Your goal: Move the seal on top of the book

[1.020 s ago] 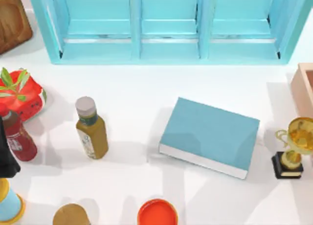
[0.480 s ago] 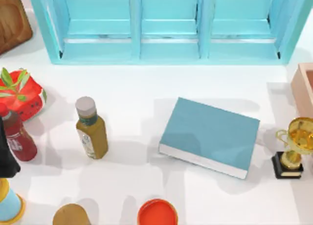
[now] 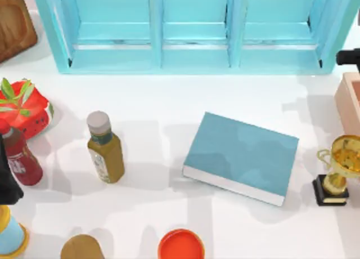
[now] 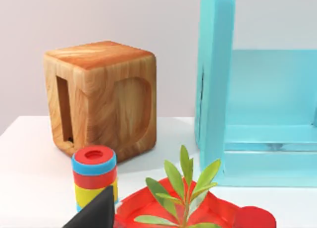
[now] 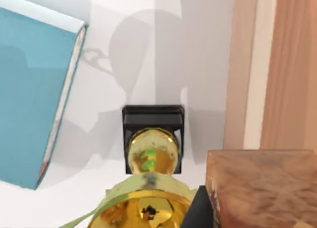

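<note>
The book [image 3: 242, 157] lies flat at the table's middle right, teal cover up; its corner and white page edge [image 5: 29, 89] show in the right wrist view. The seal [image 5: 262, 188], a reddish-brown block, hangs close to the right wrist camera above the table, with a dark finger [image 5: 200, 208] against its side. It is to the right of the trophy and the book. A black part of my right arm [image 3: 349, 57] pokes in at the top view's right edge. My left arm [image 3: 5, 180] is parked at the left edge.
A teal shelf unit [image 3: 194, 28] spans the back. Right of the book stand the gold trophy [image 3: 336, 170] and a tan wooden box [image 3: 350, 101]. On the left stand an olive bottle [image 3: 105, 149], a dark red bottle [image 3: 19, 157], a red plant dish [image 3: 25, 107] and a wooden block [image 3: 14, 22].
A black part of my right arm has come into the top view at the right edge. The arm's shadows have drifted across the table and book. Nothing on the table has moved.
</note>
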`<state>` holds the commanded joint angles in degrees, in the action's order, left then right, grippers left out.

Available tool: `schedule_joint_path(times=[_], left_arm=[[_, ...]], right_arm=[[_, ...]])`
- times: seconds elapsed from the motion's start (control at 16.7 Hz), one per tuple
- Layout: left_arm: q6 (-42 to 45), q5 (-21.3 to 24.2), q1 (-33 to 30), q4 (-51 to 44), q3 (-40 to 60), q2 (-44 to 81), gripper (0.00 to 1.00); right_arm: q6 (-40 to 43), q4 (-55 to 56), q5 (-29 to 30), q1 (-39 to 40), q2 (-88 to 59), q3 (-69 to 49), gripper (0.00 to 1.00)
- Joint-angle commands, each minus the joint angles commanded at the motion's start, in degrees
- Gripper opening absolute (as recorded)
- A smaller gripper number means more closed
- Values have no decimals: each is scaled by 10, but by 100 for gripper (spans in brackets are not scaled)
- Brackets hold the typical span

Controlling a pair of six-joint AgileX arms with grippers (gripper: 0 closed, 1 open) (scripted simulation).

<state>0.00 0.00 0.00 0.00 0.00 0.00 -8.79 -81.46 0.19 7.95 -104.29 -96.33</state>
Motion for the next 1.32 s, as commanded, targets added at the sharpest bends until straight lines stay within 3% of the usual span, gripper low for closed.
schedule_joint_path(times=[0.42,1.32], left_arm=[[0,0,0,0,0,0,100],[0,0,0,0,0,0,100]], right_arm=[[-10,2,-2,8,-10,-3,0],[-256,129,1,252,-164,-29,0]])
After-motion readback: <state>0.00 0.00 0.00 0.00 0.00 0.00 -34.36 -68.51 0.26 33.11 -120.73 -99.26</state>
